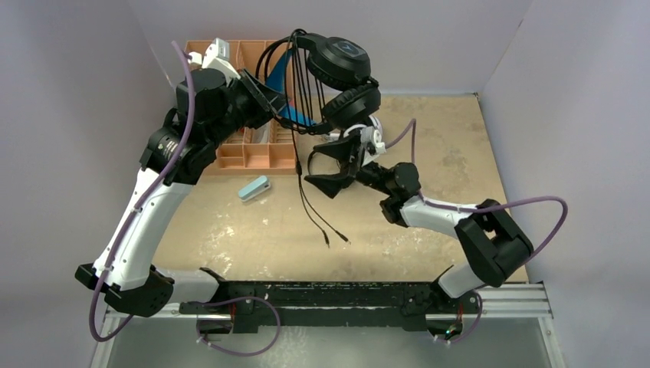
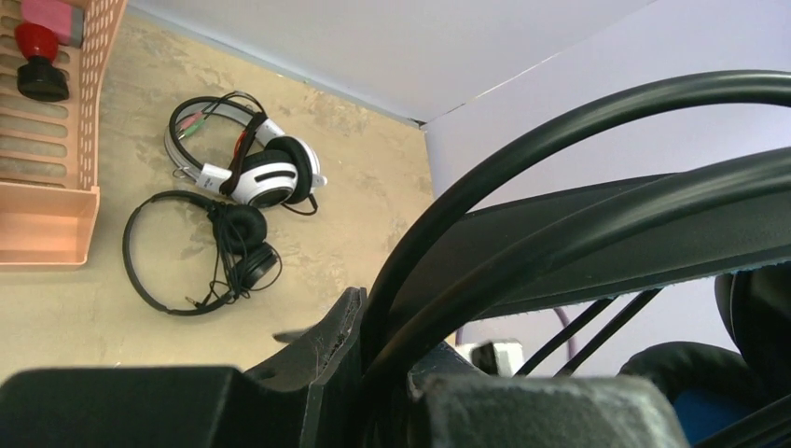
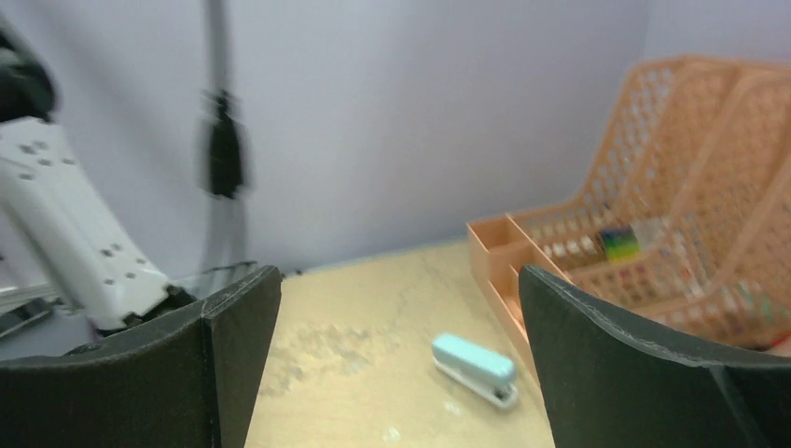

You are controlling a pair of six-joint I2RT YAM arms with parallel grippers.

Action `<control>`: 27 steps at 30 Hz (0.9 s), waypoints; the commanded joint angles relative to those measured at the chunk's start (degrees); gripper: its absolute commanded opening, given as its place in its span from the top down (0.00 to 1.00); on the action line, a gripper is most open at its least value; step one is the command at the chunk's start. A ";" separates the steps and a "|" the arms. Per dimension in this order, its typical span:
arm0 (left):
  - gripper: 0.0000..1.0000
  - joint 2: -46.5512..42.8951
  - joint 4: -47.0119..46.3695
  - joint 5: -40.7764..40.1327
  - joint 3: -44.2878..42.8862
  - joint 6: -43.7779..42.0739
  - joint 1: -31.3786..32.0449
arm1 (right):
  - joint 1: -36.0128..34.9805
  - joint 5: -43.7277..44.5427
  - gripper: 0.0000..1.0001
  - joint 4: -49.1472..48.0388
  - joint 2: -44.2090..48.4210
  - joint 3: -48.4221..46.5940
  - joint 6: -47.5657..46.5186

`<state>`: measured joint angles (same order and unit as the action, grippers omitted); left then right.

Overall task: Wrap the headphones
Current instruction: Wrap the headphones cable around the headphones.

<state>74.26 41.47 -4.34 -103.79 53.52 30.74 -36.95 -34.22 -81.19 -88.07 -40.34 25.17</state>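
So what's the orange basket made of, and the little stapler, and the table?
Basket: looks like moulded plastic, matte peach-orange. Its walls are a grid of small holes.
Stapler: probably plastic, with a smooth pale blue shell and a soft sheen.
Table: hard to say, maybe a wood board. It is matte tan with blotchy pale patches that look worn.

A scuffed tan desk is carrying an orange mesh organizer at its far left, with a pale blue stapler lying just in front of it. A white-and-black headset and a slim black headset are lying side by side on the desk near the organizer.
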 commanded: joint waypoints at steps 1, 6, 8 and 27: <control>1.00 -1.31 -5.12 0.73 -1.77 0.70 -0.37 | -3.99 -4.74 0.01 -5.69 0.15 -2.83 3.36; 1.00 -2.04 -4.33 0.97 -2.76 0.53 -0.33 | -4.79 -3.89 0.01 -11.08 -6.46 -7.17 5.09; 1.00 -2.35 -4.21 0.70 -2.89 0.53 -0.38 | -5.34 -3.98 0.01 -14.57 -9.64 -9.36 7.34; 1.00 -1.32 -1.87 0.03 -7.41 -1.24 -0.35 | -10.16 -0.57 0.11 -24.58 -25.50 -18.45 10.59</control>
<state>74.26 44.93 -4.34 -107.87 51.37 30.74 -45.41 -35.42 -90.37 -114.13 -57.41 34.04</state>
